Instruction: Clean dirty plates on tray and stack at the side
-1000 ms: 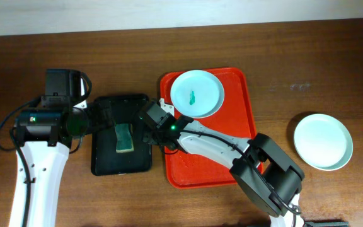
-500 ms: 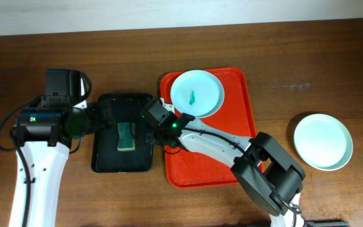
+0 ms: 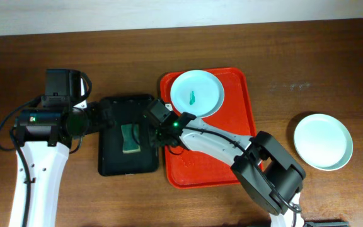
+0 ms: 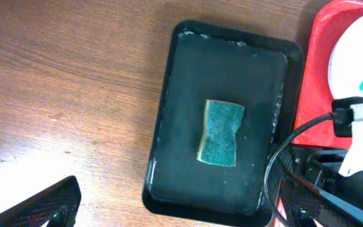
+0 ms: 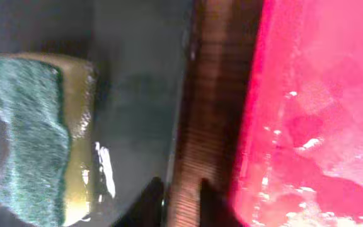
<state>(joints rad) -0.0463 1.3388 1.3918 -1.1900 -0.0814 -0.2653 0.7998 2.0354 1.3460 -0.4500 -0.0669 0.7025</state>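
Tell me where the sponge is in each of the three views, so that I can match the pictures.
Overhead: the sponge lies mid black tray, left of the red tray.
Left wrist: sponge near the picture's centre, in the black tray.
Right wrist: sponge at the left edge, close up.
Shared landmark: the red tray, right of the black tray in all three.

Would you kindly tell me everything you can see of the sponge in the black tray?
The sponge is a block with a narrowed waist: a rough dark green scouring face over a yellow foam layer showing at its edges. It looks wet. It lies flat, green side up, near the middle of the black tray, lengthwise with it, touching only the tray's floor.
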